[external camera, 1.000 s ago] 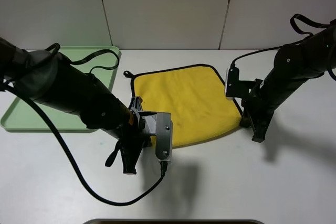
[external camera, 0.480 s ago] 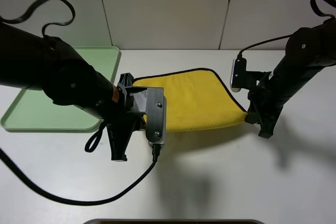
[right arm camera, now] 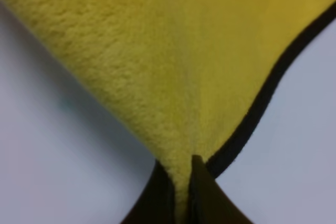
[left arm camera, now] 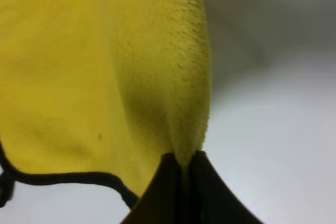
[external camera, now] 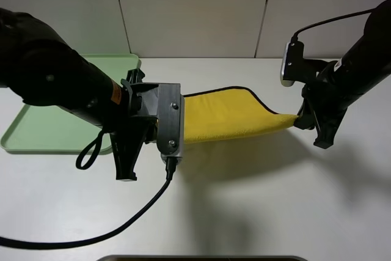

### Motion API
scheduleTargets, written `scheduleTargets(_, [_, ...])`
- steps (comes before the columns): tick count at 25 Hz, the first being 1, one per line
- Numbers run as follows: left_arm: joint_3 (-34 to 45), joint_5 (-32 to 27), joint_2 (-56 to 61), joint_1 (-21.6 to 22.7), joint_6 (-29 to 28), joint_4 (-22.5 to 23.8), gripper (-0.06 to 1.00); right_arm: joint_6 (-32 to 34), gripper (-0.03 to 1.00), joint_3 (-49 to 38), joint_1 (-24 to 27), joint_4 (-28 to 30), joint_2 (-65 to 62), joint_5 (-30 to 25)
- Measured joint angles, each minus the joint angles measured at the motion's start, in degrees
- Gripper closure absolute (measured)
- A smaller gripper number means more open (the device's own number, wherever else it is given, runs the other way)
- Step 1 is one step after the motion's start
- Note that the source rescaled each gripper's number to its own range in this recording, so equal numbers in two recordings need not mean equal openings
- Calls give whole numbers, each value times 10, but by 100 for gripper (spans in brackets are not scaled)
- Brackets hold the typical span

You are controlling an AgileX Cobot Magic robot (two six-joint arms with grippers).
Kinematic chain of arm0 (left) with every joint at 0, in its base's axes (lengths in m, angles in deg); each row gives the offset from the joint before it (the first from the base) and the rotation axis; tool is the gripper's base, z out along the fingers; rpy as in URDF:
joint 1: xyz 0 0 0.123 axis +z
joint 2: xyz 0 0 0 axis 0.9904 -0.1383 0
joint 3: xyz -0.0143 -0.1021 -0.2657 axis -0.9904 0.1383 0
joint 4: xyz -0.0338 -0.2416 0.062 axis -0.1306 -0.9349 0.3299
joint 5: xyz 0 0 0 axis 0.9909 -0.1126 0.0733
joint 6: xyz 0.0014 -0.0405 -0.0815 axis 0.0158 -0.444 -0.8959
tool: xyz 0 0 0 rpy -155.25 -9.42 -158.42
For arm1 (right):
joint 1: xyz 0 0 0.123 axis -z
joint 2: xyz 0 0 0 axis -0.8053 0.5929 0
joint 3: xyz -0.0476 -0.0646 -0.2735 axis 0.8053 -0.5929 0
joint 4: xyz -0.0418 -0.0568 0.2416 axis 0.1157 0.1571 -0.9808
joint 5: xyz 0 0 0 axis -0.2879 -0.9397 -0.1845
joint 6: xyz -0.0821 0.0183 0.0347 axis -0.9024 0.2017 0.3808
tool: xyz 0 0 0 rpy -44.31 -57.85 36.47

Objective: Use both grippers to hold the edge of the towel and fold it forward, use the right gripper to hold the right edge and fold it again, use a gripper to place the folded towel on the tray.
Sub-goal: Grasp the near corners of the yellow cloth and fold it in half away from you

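The yellow towel [external camera: 226, 117] with black edging hangs stretched between both grippers, its near edge lifted off the white table and its far edge still low. My left gripper [left arm camera: 181, 166] is shut on the towel's [left arm camera: 105, 77] near left corner; in the high view that hold is hidden behind the arm's grey plate [external camera: 169, 128]. My right gripper [external camera: 299, 116] is shut on the near right corner, and the wrist view shows its fingertips [right arm camera: 181, 169] pinching the towel [right arm camera: 157, 51]. The pale-green tray [external camera: 43, 128] lies at the left, partly behind the left arm.
A black cable [external camera: 110, 230] from the left arm loops over the front of the white table [external camera: 263, 206]. A white panelled wall [external camera: 195, 10] stands behind. A dark rim [external camera: 201, 258] shows at the table's front edge.
Both grippers have risen and moved toward the back with the towel's near edge pinched, so the cloth has lifted off the table and hangs from that edge. The right arm has shifted right and back.
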Motion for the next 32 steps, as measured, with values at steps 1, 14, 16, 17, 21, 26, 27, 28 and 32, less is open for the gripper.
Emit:
scheduleTargets(1, [0,-2,6,0,-1,1,94,2,97,0,0,0,-10,-7])
scheduleTargets(14, [-11,-64,62,0,-33,19,94,46,97,0,-2,23,-93,-72])
scheduleTargets(16, [-17,-77,69,0,-36,23,94,52,97,0,-2,23,-99,-76])
scheduleTargets(17, [-19,-83,72,0,-37,23,94,53,97,0,-2,23,-101,-78])
scheduleTargets(21, [-26,-92,74,0,-39,23,94,55,97,0,-2,23,-104,-82])
scheduleTargets(26, [-26,-93,74,0,-56,38,94,55,97,0,-2,24,-104,-80])
scheduleTargets(27, [-26,-93,74,0,-68,47,94,55,97,0,-2,25,-104,-78])
scheduleTargets(28, [-26,-93,74,0,-79,62,94,55,97,0,-2,25,-104,-73])
scheduleTargets(32, [-26,-87,74,3,-141,125,94,55,97,0,-2,26,-104,-50])
